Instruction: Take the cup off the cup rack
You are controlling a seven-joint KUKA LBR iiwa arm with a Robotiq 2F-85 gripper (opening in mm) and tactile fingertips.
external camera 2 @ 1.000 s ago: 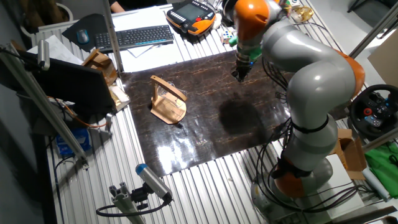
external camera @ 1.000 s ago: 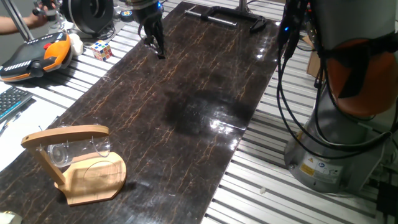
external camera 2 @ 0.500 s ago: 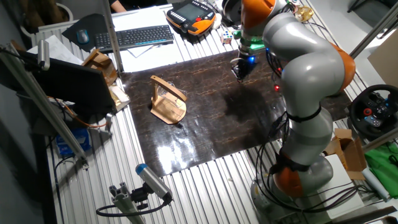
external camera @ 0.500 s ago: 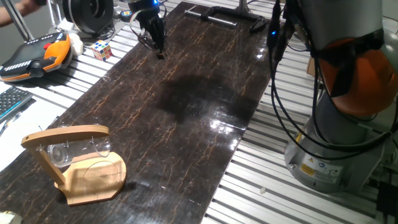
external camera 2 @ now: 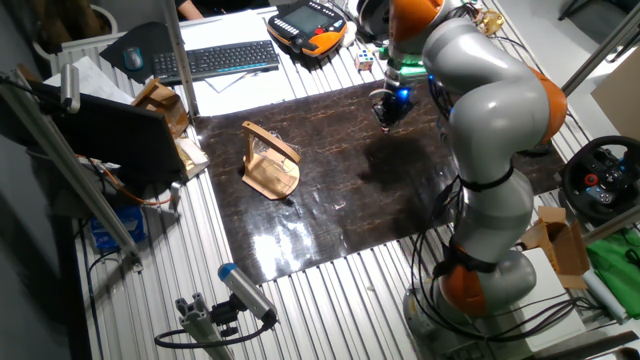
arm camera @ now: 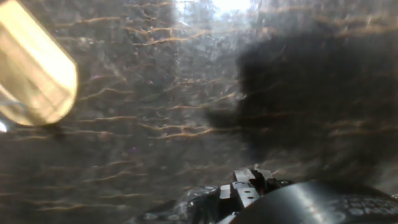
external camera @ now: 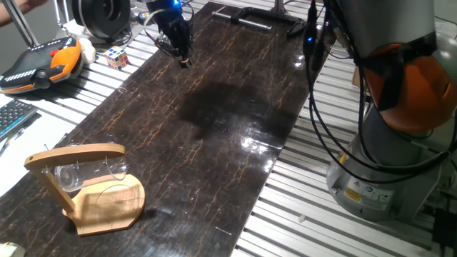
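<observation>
Dark marbled surface (external camera: 214, 121) sits on a slatted aluminium bench; robot base (external camera: 385, 157) at the right. One fixed view: cup rack (external camera: 89, 185) stands at the near left corner of the surface, wooden base flat, top bar level. Cup (external camera: 71, 175), clear glass, hangs under the bar beside the slanted post, above the base. Hand (external camera: 180, 44) is at the far end of the surface, fingers pointing down, well apart from the rack. Can't tell if its fingers are apart or together from here. Rubik's cube (external camera: 117, 56) and an orange-black teach pendant (external camera: 39, 61) lie on the bench left of the hand.

Other fixed view: rack (external camera 2: 270, 165) on the left part of the surface, cup only faintly visible under the bar. Arm (external camera 2: 480, 100) arches over the right side, hand (external camera 2: 386, 112) high above the surface near the far edge with a blue light lit. Keyboard (external camera 2: 215, 60) and pendant (external camera 2: 305, 20) behind.

Hand view: blurred marbled top with a large dark shadow at right, pale wooden shape (arm camera: 34, 81) at the upper left edge. Fingers visible here at the bottom centre, pressed together.
</observation>
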